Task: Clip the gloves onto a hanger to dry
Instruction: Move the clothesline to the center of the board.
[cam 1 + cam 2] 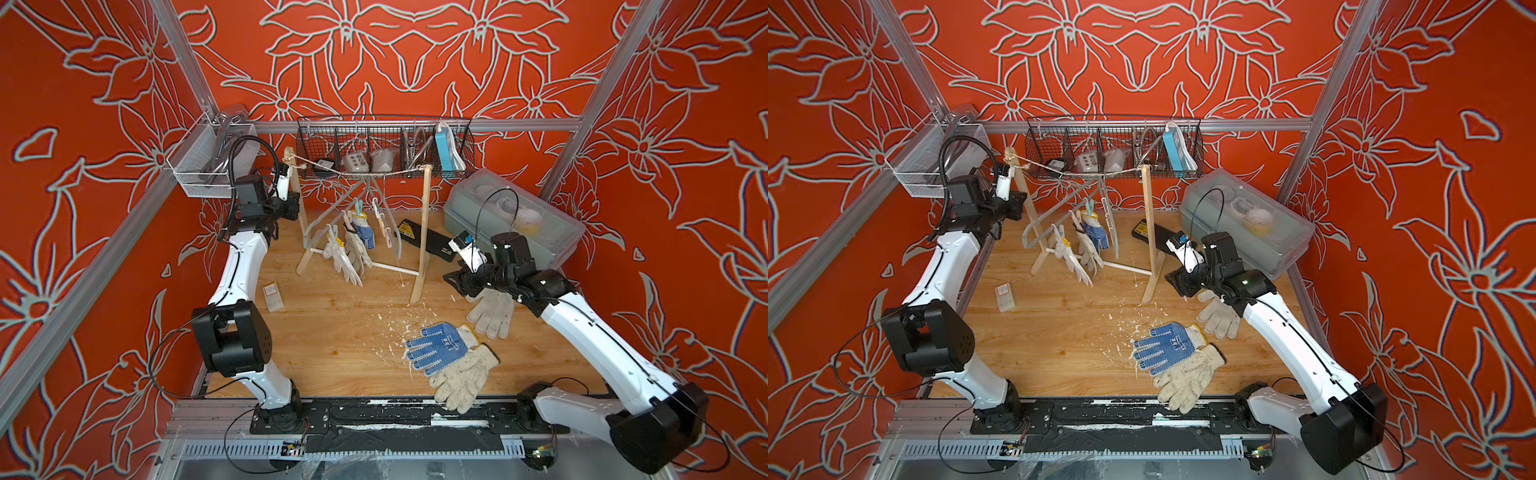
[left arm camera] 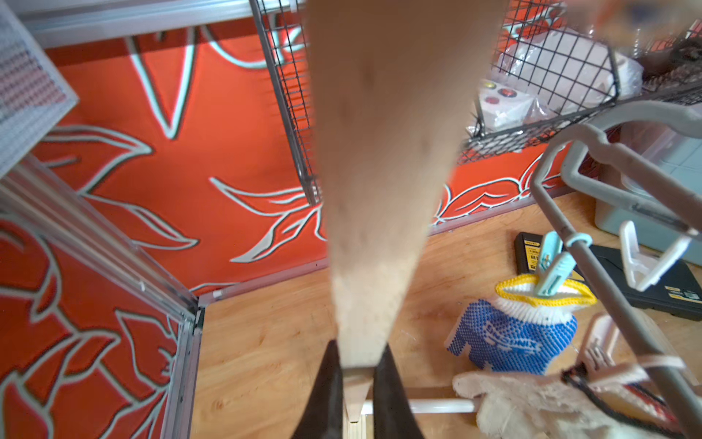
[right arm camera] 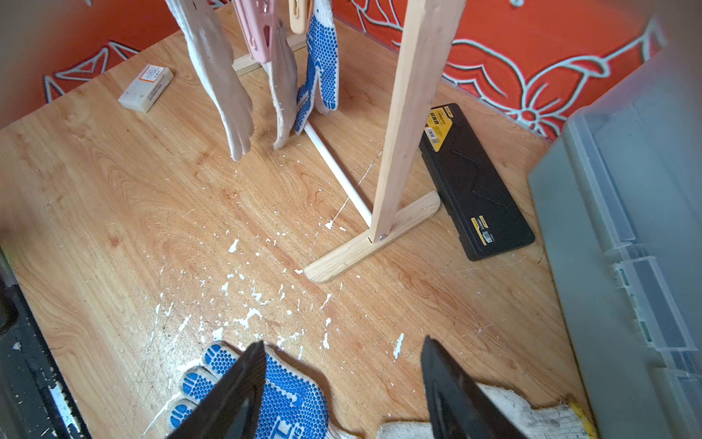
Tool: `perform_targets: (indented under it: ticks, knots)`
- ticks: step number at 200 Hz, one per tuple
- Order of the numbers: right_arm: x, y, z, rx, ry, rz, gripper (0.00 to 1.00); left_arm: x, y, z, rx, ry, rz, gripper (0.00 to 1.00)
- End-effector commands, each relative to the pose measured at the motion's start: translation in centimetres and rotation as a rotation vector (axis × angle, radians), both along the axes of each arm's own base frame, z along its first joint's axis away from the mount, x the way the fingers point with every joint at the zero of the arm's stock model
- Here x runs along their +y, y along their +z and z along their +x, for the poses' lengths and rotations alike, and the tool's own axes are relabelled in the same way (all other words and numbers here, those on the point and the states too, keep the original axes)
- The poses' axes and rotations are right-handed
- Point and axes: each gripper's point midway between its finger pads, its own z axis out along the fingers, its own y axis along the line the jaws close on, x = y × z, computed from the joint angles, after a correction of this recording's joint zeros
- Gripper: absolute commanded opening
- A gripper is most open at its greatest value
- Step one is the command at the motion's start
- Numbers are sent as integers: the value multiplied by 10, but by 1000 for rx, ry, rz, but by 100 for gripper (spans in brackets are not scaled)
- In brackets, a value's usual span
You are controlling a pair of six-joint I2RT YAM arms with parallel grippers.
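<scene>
Desk [image 1: 332, 332]: bare wood, flecked with white bits [image 3: 247, 315] towards the front.

Grey lidded bin [image 1: 519, 216]: back right corner, lid on.

Black wire basket [image 1: 316, 145]: hung on the rear rail, above the stand.

Wooden stand [image 1: 424, 216]: two uprights on flat feet, with a string between their tops and a white rod joining them low down.

Left gripper [image 2: 359, 353]: jaws pinched narrow on the stand's left upright [image 2: 380, 152], high up near the string.

Right gripper [image 3: 342, 342]: jaws wide apart with nothing between them, held over the desk just to the right of the stand's right foot. It is clear of the gloves beneath.

Grey hanger [image 2: 611, 290]: hangs from the string, tilted, with clips along its bars.

Gloves on the hanger: three.
- A blue-dotted hung glove [image 1: 365, 233], held at its yellow-edged cuff by a teal clip [image 2: 551, 262].
- Two plain hung gloves [image 1: 356, 251] and [image 1: 338, 253] beside it, fingers down.

Gloves on the desk: three.
- A plain glove [image 1: 494, 313], partly under the right wrist.
- A blue-dotted desk glove [image 1: 436, 347], palm up, near the front.
- A front plain glove [image 1: 463, 380], touching the blue-dotted one, its fingers overhanging the desk's front edge.

Black case [image 1: 428, 239]: flat on the desk behind the right upright, between stand and bin.

Small white box [image 1: 273, 296]: flat on the desk, left side, near the left arm.
</scene>
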Motion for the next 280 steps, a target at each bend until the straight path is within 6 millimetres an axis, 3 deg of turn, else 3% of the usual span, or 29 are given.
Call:
perform_targets:
  ticks: [1,30,70,108,136,157,200,216,238,242,258,280]
  knots:
    - [2,0,1,-1,17,8,68,0,20,-32,-30,43,-13,0]
    - [-4,-8,-2,24,-3,-27,68,1,13,-68,13,107,-36,0]
    - [-15,-30,-24,138,-67,0,67,-7,4,-112,57,141,-82,0]
    - [-39,-67,-55,325,-208,-31,65,-9,-7,-145,95,190,-108,0]
    - [-54,-96,-79,448,-325,-14,64,-8,-9,-155,96,214,-125,0]
    - [-62,-116,-89,507,-410,7,62,-10,-9,-156,94,215,-143,8]
    - [-78,-162,-107,609,-549,-9,58,-10,-4,-162,79,233,-170,42]
    - [-87,-180,-113,632,-605,-29,57,-8,-6,-166,86,253,-185,50]
    - [-92,-194,-111,631,-646,-39,55,-6,-27,-173,148,313,-246,62]
    - [-93,-196,-110,628,-654,-43,55,-8,-21,-180,126,315,-250,64]
    - [-93,-202,-102,611,-664,-51,55,-7,-40,-190,170,362,-254,73]
    - [-86,-205,-86,582,-662,-26,54,-7,-63,-209,239,420,-268,76]
